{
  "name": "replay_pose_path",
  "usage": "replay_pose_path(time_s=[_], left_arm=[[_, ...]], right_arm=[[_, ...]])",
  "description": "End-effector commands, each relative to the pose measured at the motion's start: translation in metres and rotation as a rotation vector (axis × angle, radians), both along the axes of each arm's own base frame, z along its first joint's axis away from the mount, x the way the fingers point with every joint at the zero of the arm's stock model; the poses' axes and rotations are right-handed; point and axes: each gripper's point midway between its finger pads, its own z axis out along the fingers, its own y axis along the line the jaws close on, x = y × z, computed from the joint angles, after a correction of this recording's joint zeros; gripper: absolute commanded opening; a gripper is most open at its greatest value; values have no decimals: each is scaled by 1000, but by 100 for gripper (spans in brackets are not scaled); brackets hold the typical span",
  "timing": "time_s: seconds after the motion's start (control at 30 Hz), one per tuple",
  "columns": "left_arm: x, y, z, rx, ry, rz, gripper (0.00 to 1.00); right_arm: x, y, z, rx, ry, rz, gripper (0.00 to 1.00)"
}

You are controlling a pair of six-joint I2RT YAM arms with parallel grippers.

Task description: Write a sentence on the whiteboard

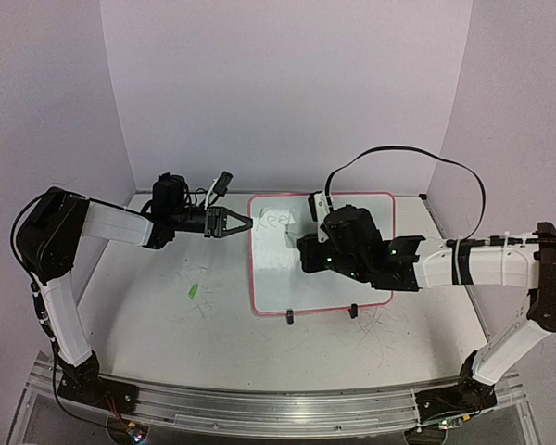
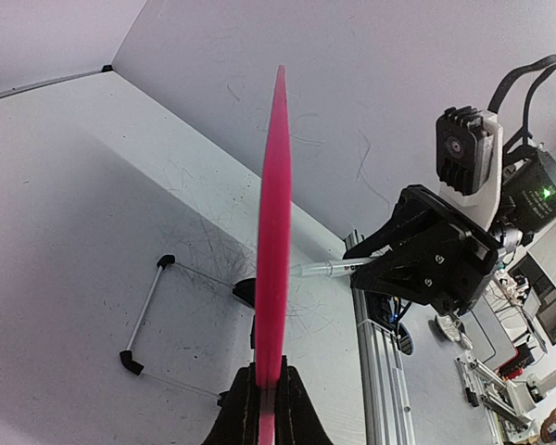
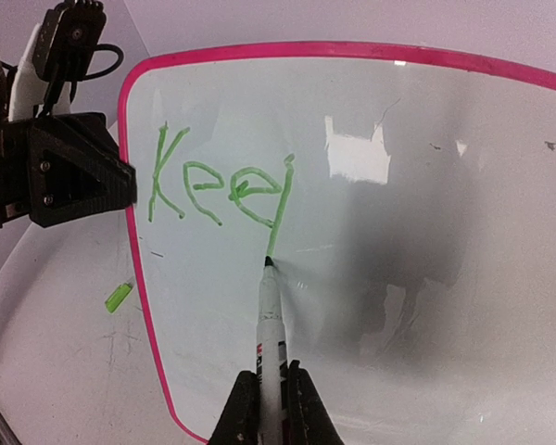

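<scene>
Gripping by the frame suits the small glossy pink-rimmed whiteboard (image 1: 278, 278) on the scuffed white table (image 1: 148, 306). It looks light, stiff and apt to skid, so the left gripper (image 2: 267, 408) clamps its left edge. The right gripper (image 3: 271, 408) pinches a slim white marker (image 3: 271, 324), tip under the green sentence (image 3: 222, 190) — "Kee" and the downstroke of a fourth letter so far. A green cap (image 1: 193, 290) lies left of the board, out of the way.

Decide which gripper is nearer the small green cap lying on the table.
Left. The left gripper, clamped on the whiteboard at its left edge, is just beyond the green cap. The right gripper, holding the marker, is over the board's middle.
</scene>
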Motion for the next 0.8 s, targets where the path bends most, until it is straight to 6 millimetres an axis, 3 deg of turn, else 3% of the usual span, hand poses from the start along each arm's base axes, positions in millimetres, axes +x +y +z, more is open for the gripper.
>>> replay_pose_path(time_s=[0.0,0.5,0.6,0.77], left_arm=[[-15,0,30,-42,-69,-54,0],[-15,0,28,-41,-67,-53,0],[-14,0,28,-39,-65,-53,0],[-14,-1,27,-39,-63,-53,0]], right_arm=[[-1,-8,-16,-39,35,-26,0],[-5,-5,-19,-32,50,-19,0],[-2,-3,-12,-32,30,-20,0],[1,5,24,21,-39,6,0]])
